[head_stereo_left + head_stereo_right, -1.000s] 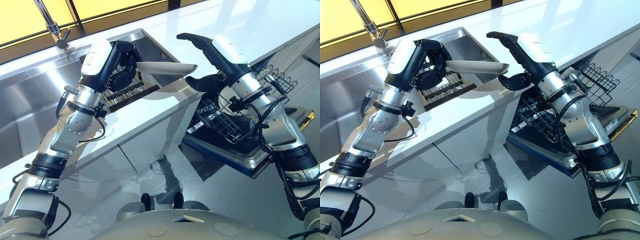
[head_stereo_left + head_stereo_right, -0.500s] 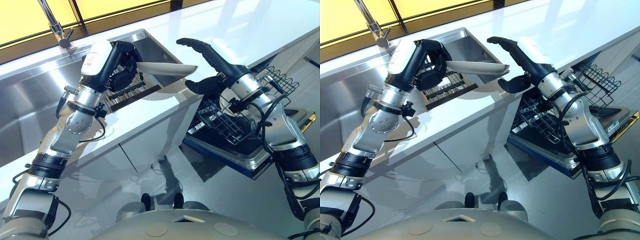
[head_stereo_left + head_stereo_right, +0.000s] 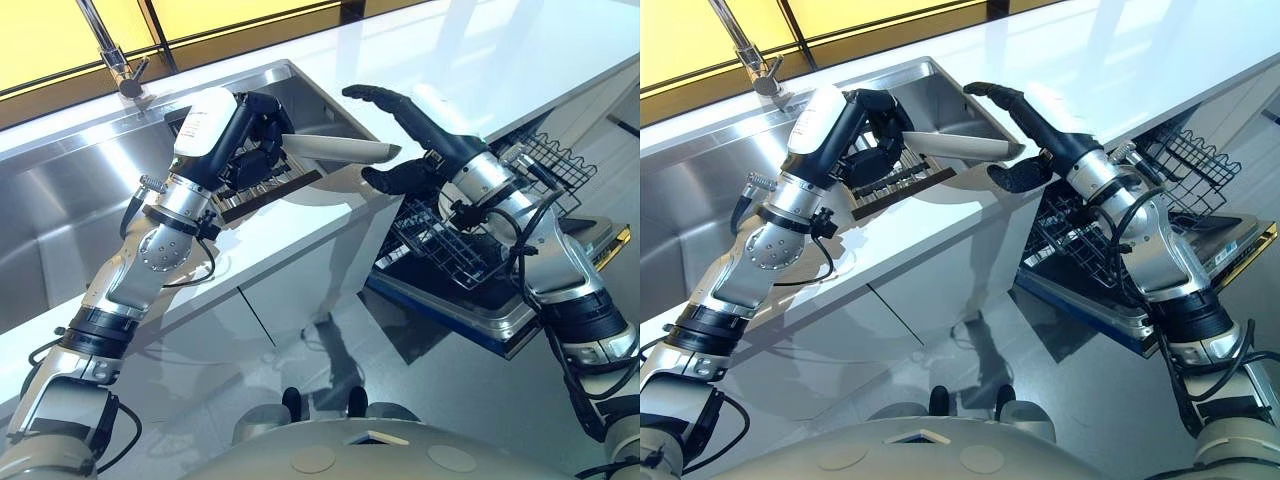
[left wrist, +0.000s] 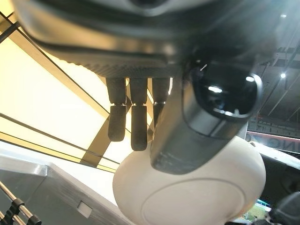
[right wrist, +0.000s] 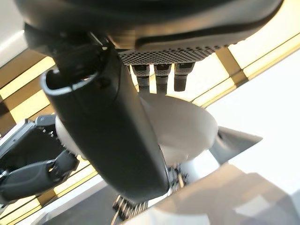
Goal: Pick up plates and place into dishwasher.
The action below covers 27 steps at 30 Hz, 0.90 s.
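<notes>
A white plate (image 3: 340, 150) hangs level and edge-on over the sink's right rim. My left hand (image 3: 250, 125) is shut on its left edge; the left wrist view has the thumb (image 4: 201, 117) lying across the plate (image 4: 187, 197) and the fingers (image 4: 133, 126) behind it. My right hand (image 3: 430, 155) is open at the plate's right edge, with straight fingers (image 3: 375, 95) above the rim and the thumb (image 3: 390, 180) below. In the right wrist view that thumb (image 5: 108, 126) crosses in front of the plate (image 5: 183, 126). The open dishwasher's wire rack (image 3: 470, 250) stands lower right.
A steel sink (image 3: 80, 200) with a tap (image 3: 115, 60) takes up the left, and a dark slatted rack (image 3: 265, 180) lies in it under the plate. White counter (image 3: 300, 230) runs along the front and right. The dishwasher door (image 3: 500, 320) juts out low on the right.
My left hand has carried the plate a little to the right. My right hand has moved left, so its fingers and thumb now straddle the plate's right rim.
</notes>
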{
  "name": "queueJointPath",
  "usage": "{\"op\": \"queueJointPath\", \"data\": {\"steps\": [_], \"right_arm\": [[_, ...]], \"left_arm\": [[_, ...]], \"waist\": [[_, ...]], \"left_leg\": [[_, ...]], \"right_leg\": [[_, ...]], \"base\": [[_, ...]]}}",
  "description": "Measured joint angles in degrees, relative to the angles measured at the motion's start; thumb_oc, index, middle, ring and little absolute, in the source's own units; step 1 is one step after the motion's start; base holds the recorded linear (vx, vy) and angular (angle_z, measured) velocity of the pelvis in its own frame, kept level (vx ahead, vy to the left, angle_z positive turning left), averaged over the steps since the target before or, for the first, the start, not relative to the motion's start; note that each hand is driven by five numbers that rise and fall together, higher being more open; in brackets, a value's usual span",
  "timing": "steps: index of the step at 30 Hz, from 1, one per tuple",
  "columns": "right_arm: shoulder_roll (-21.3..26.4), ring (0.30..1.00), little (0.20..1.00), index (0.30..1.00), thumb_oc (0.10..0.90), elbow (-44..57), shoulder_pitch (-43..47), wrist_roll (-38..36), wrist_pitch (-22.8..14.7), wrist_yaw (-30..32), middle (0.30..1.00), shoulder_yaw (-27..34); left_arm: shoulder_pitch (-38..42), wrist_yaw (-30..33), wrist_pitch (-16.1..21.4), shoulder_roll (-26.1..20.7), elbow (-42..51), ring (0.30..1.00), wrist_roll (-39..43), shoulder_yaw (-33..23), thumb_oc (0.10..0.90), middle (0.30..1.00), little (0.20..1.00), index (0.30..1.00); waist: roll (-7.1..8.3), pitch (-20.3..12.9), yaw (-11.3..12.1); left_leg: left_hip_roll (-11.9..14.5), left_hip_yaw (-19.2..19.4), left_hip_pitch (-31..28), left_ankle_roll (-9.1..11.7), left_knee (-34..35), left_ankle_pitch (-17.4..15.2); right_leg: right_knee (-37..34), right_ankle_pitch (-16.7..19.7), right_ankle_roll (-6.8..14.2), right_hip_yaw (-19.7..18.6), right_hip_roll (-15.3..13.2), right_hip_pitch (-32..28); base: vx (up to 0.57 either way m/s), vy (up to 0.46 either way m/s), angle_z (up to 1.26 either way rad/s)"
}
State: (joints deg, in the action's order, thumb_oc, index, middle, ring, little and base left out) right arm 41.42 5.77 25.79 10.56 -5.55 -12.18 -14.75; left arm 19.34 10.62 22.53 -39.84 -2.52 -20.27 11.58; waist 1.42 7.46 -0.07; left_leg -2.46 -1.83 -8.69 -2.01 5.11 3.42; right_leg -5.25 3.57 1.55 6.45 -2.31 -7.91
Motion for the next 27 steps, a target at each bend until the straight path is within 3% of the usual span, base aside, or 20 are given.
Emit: {"op": "queueJointPath", "data": {"steps": [6, 7, 8, 9, 26, 27], "right_arm": [[-0.1, 0.9, 0.9, 0.9, 0.8, 0.0, 0.1, -0.4, 0.4, -1.3, 0.9, -1.4], [-0.1, 0.724, 0.694, 0.724, 0.594, 0.0, 0.1, -0.3, 0.6, -1.9, 0.724, -1.8], [-0.1, 0.479, 0.409, 0.479, 0.309, 0.0, 0.1, -0.3, 1.0, -2.7, 0.479, -2.1], [-0.1, 0.3, 0.2, 0.3, 0.1, 0.0, 0.1, -0.3, 1.5, -3.4, 0.3, -2.1], [-0.7, 0.3, 0.2, 0.3, 0.1, -0.8, 0.0, -0.3, 2.8, -1.7, 0.3, -2.3], [-0.7, 0.3, 0.2, 0.3, 0.1, -0.8, 0.0, -0.3, 2.8, -1.5, 0.3, -2.3]], "left_arm": [[0.0, 0.0, 0.0, 0.8, 0.0, 0.3, 0.0, 0.0, 0.1, 0.3, 0.2, 0.3], [0.0, 0.0, 0.0, 0.9, 0.0, 0.3, 0.0, 0.0, 0.1, 0.3, 0.2, 0.3], [0.0, 0.0, 0.0, 0.9, 0.0, 0.3, 0.0, 0.0, 0.1, 0.3, 0.2, 0.3], [0.0, 0.0, 0.0, 0.9, 0.0, 0.3, 0.0, 0.1, 0.1, 0.3, 0.2, 0.3], [0.0, -0.3, -1.2, 1.2, -0.1, 0.3, 1.1, 1.7, 0.1, 0.3, 0.2, 0.3], [0.0, -0.8, -1.2, 1.2, -0.1, 0.411, 1.8, 1.6, 0.229, 0.411, 0.329, 0.411]], "waist": [[0.0, 0.0, 0.1], [0.0, 0.0, 0.0], [0.0, 0.0, 0.0], [0.0, 0.0, 0.0], [0.0, 0.0, 0.3], [0.0, 0.0, 0.3]], "left_leg": [[0.0, 0.0, 0.0, 0.0, 0.0, 0.0], [0.0, 0.0, 0.0, 0.0, 0.0, 0.0], [0.0, 0.0, 0.0, 0.0, 0.0, 0.0], [0.0, -0.1, 0.0, 0.0, 0.0, 0.0], [0.0, 0.0, -0.2, 0.1, 0.0, 0.3], [0.0, 0.1, -0.3, 0.1, 0.0, 0.3]], "right_leg": [[0.0, 0.0, 0.0, 0.0, 0.0, 0.0], [0.0, 0.0, 0.0, 0.0, 0.0, 0.0], [0.0, 0.0, 0.0, 0.0, 0.0, 0.0], [0.0, 0.0, 0.0, 0.0, 0.0, -0.1], [-0.3, 0.0, 0.0, 0.3, -0.1, -0.3], [-0.3, 0.0, 0.0, 0.3, -0.1, -0.3]], "base": [[0.0, 0.0, 0.0], [0.0, 0.0, 0.0], [0.0, 0.0, 0.0], [0.0, 0.0, 0.0], [0.01, -0.001, 0.01], [0.01, -0.025, -0.05]]}}
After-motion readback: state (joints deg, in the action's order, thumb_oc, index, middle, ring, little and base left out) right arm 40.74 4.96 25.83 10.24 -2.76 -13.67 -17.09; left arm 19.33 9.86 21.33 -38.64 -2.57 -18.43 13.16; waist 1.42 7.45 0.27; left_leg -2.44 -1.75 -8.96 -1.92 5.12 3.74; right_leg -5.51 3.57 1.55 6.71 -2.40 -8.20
